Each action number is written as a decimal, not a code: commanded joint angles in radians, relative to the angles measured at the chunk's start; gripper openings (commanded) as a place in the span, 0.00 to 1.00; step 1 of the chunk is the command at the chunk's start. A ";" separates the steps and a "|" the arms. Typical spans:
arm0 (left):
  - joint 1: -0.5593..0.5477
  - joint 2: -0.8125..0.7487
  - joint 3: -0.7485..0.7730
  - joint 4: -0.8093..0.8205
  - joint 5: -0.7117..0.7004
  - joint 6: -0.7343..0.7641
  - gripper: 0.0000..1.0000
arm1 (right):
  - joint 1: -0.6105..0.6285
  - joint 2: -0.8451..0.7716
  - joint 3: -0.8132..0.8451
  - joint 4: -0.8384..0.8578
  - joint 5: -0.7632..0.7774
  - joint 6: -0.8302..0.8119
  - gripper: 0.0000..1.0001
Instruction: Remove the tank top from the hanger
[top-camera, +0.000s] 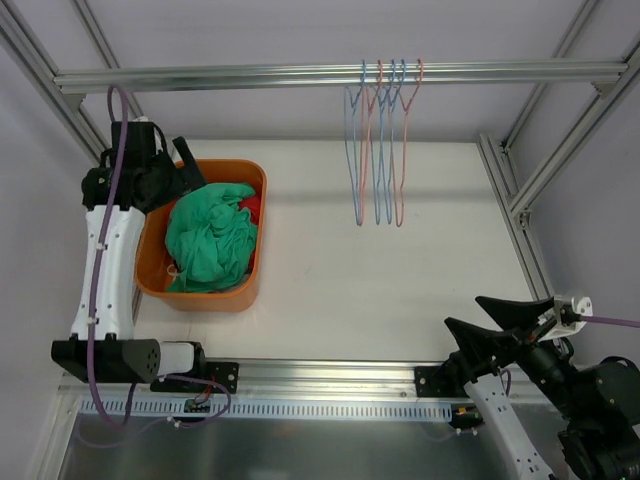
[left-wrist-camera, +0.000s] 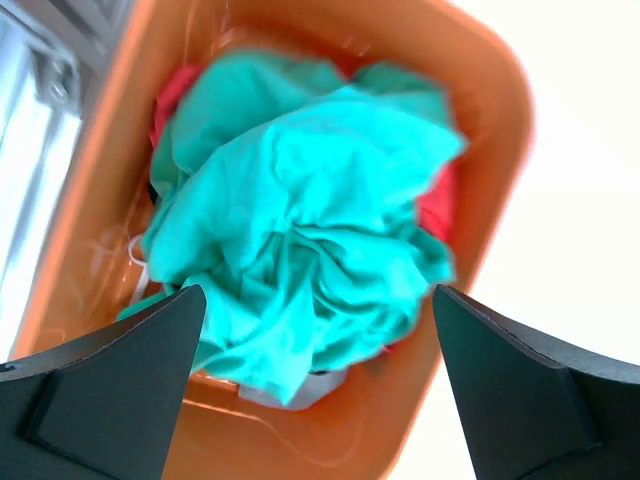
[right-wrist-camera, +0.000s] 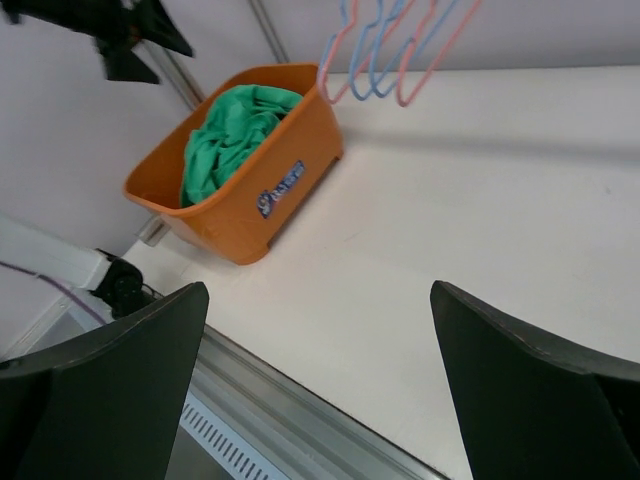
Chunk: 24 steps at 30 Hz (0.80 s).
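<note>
Several bare wire hangers (top-camera: 380, 140), blue and pink, hang from the top rail; no garment is on them. They also show in the right wrist view (right-wrist-camera: 395, 50). A crumpled green tank top (top-camera: 210, 240) lies in the orange bin (top-camera: 255, 262), on top of red cloth. My left gripper (top-camera: 178, 168) is open and empty above the bin's far left side; in its wrist view (left-wrist-camera: 315, 300) the green cloth (left-wrist-camera: 300, 220) lies below the jaws. My right gripper (top-camera: 480, 318) is open and empty near the table's front right edge.
The metal frame rail (top-camera: 300, 76) crosses the back, with slanted posts (top-camera: 540, 170) on the right. An aluminium rail (top-camera: 330, 375) runs along the near table edge. The orange bin (right-wrist-camera: 240, 200) stands at the left of the white table.
</note>
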 joint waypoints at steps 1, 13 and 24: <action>-0.006 -0.120 0.099 -0.129 0.048 0.052 0.99 | -0.002 0.108 0.087 -0.144 0.156 -0.101 0.99; -0.006 -0.852 -0.145 -0.213 0.157 0.185 0.98 | -0.003 0.285 0.301 -0.457 0.595 -0.266 0.99; -0.069 -1.122 -0.357 -0.244 0.037 0.173 0.99 | -0.002 0.219 0.331 -0.519 0.609 -0.309 0.99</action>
